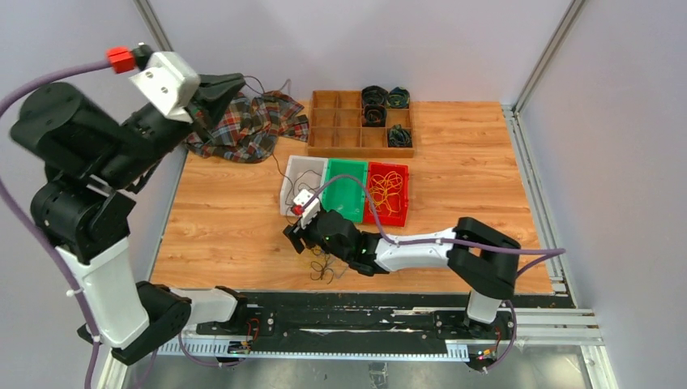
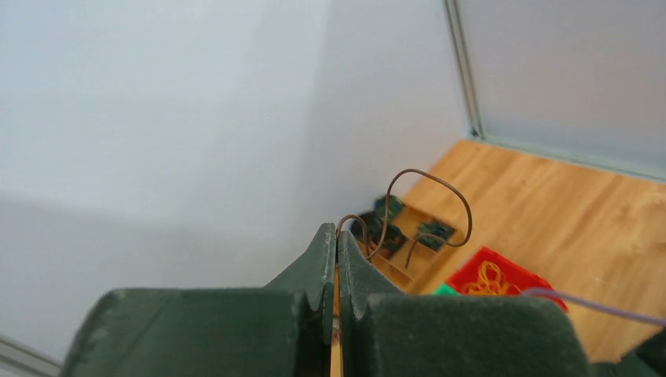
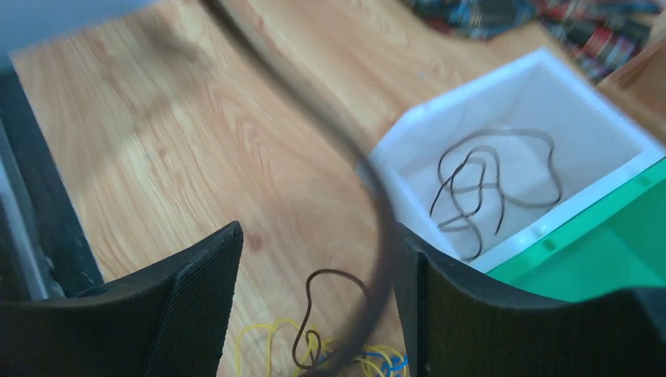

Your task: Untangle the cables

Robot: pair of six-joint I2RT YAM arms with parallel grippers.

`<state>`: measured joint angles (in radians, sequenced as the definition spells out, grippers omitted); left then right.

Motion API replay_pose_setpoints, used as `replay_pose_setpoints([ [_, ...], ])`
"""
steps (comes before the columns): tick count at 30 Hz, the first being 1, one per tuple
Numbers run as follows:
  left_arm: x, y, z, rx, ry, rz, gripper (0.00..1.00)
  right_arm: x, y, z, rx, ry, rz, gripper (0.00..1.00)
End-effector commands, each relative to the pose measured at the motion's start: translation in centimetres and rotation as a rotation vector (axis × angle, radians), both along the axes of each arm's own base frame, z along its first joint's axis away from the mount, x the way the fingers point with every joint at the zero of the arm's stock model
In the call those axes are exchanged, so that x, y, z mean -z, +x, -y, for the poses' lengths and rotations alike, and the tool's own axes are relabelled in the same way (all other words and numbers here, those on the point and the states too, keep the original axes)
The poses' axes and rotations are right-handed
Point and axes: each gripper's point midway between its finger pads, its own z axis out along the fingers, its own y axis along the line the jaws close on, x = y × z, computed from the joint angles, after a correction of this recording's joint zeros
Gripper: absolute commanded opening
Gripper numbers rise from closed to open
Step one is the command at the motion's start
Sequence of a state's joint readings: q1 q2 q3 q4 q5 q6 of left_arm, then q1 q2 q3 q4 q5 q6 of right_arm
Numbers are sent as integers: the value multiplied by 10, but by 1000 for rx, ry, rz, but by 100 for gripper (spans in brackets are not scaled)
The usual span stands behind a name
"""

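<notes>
The cables are a small clump of yellow, blue and dark thin loops (image 1: 324, 267) on the table near the front edge. The clump also shows at the bottom of the right wrist view (image 3: 345, 357). My left gripper (image 1: 237, 82) is raised high at the back left. In its wrist view it (image 2: 338, 232) is shut on a thin dark cable (image 2: 465, 212) that curls out past its tips. My right gripper (image 1: 296, 235) is open just above and behind the clump. A blurred dark strand (image 3: 378, 204) runs up between its fingers (image 3: 318, 236), close to the right finger.
A white bin (image 1: 285, 193) holding dark cables (image 3: 487, 184), a green bin (image 1: 348, 182) and a red bin (image 1: 405, 215) with yellow cables stand mid-table. A wooden compartment tray (image 1: 324, 120) with dark coils is behind them. A plaid cloth (image 1: 251, 126) lies at the back left.
</notes>
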<state>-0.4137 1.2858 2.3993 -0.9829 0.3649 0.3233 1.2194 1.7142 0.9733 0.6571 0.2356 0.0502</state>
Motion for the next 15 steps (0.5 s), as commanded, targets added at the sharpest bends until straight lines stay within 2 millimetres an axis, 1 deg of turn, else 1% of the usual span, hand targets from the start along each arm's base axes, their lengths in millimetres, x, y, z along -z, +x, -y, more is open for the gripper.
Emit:
replay_pose_setpoints([
  [1,-70,-27,-29,-95,-85,308,0,42,-7,-2,-6,-69,-46,67],
  [2,-82,-33,-36,-117,-111,373,0,53,-8,2,1,-80,-65,66],
  [3,-100,-41,-43,-137,-148,459,1,62,-8,4,7,-92,-77,65],
  [7,-132,-62,-58,-177,-212,615,0,90,-13,15,22,-129,-128,60],
  [11,-163,-75,-74,-237,-299,734,0,109,-20,27,32,-142,-170,55],
  [15,-192,-86,-89,-297,-355,853,0,122,-27,43,46,-150,-210,48],
])
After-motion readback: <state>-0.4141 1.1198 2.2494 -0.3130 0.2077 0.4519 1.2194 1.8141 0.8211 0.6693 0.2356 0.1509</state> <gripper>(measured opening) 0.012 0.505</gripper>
